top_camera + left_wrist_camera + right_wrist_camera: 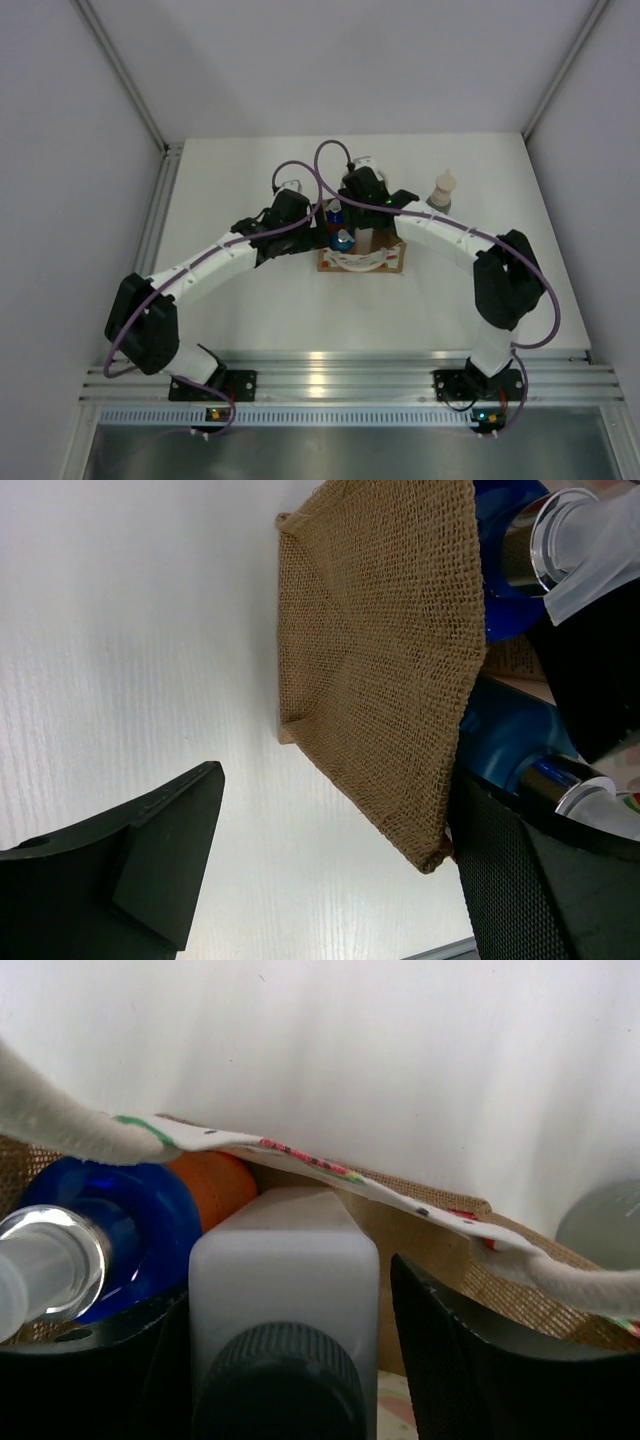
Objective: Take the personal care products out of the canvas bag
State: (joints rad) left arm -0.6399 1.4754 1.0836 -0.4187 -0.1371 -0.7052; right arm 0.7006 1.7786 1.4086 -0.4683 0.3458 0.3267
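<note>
White tabletop [250, 310] and plain grey walls [80, 200] all round, with aluminium rails [330, 380] along the near edge. Mid-table sits the canvas bag [392, 262], and both arms are over it. The white-and-red pattern on its front is too small to read, and no label shows any legible writing.

Right gripper [290, 1290] is down inside the bag. Its fingers are apart on either side of the whitish bottle [280, 1250] with the dark cap, and a sliver of burlap shows past one finger. The cream handle [330, 1170] crosses just beyond. Two blue-topped bottles [343, 240] stand in the bag too, one showing its orange body.

Left gripper [338, 776] is spread wide at the bag's left wall, holding nothing. The tall cream-capped bottle [443, 190] stands outside on the table, right of the bag and near the far right edge. Bare white surface runs from the bag's front to the rails, and off to the left.
</note>
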